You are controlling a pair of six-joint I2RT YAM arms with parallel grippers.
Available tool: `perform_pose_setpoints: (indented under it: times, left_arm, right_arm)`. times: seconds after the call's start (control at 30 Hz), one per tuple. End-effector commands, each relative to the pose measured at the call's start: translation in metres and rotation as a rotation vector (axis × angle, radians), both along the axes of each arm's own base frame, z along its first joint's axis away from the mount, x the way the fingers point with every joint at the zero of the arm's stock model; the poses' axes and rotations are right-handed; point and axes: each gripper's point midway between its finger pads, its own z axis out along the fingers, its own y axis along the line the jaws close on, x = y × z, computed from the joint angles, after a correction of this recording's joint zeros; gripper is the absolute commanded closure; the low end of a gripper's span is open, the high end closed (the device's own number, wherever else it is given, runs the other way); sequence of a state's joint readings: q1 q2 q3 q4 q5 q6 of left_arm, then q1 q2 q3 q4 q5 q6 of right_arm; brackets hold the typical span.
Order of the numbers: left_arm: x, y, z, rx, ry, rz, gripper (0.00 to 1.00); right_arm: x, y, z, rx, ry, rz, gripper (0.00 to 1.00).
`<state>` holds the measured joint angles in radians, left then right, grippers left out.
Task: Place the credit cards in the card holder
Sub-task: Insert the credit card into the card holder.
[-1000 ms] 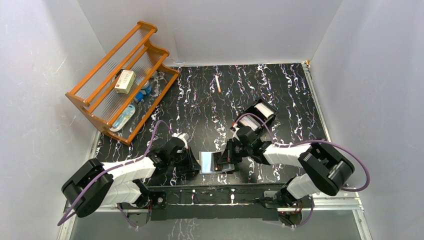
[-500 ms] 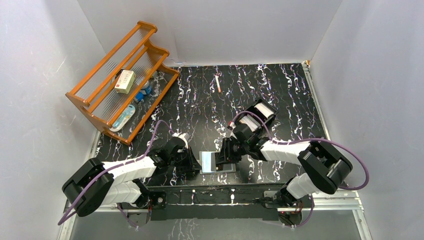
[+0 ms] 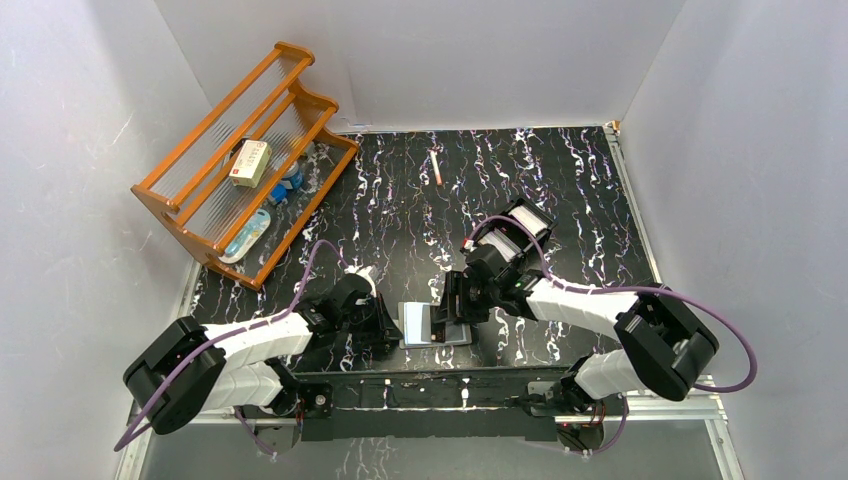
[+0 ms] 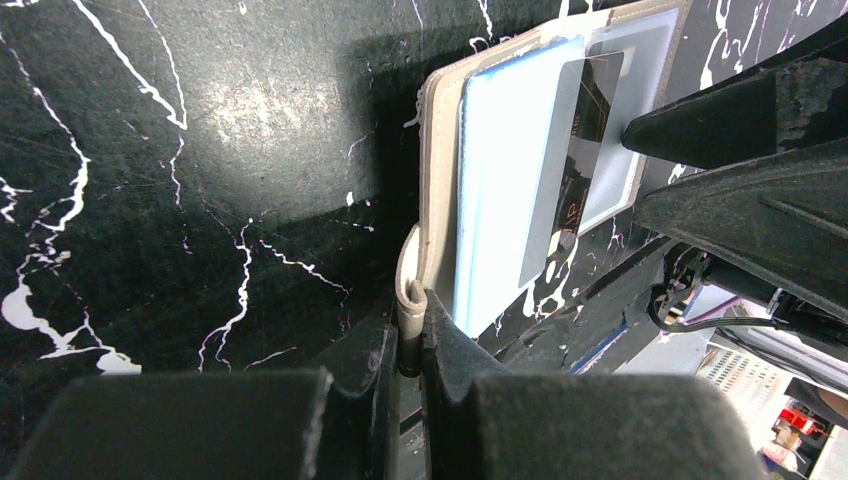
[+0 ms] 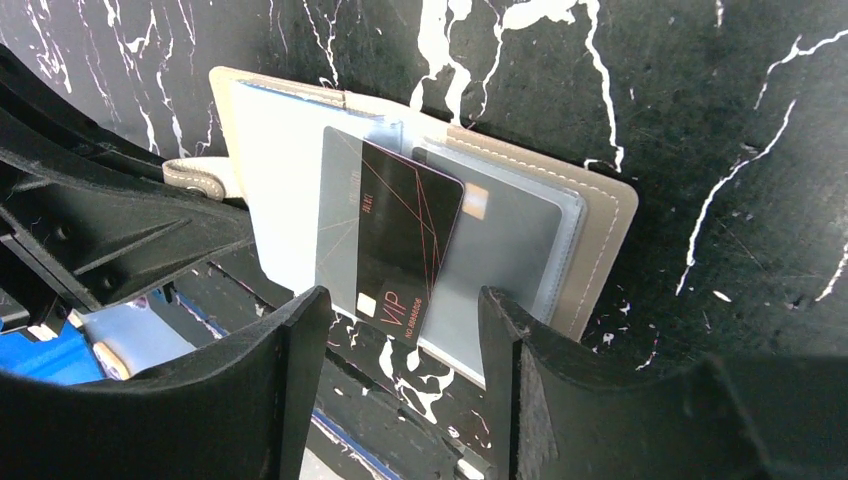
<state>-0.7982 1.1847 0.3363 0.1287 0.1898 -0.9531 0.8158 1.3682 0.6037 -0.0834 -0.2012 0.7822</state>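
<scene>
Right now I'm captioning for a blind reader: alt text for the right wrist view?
An open card holder lies on a black marbled table, a black VIP card partly tucked into its clear pocket. The right gripper, open, straddles its free end.

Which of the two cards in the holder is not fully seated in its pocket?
The black VIP card with thin red lines: its end juts out of its clear pocket, while the grey card lies wholly under its clear sleeve.

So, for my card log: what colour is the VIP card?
Black card with thin reddish lines; right wrist view shows it best.
</scene>
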Motion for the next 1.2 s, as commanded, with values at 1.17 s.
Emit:
perform_pose_setpoints:
  times: [1.17]
  left_arm:
    - [0.003,0.007,-0.003,0.047,-0.005,0.021,1.00]
  right_arm:
    - [-0.006,0.063,0.024,0.156,-0.074,0.063,0.36]
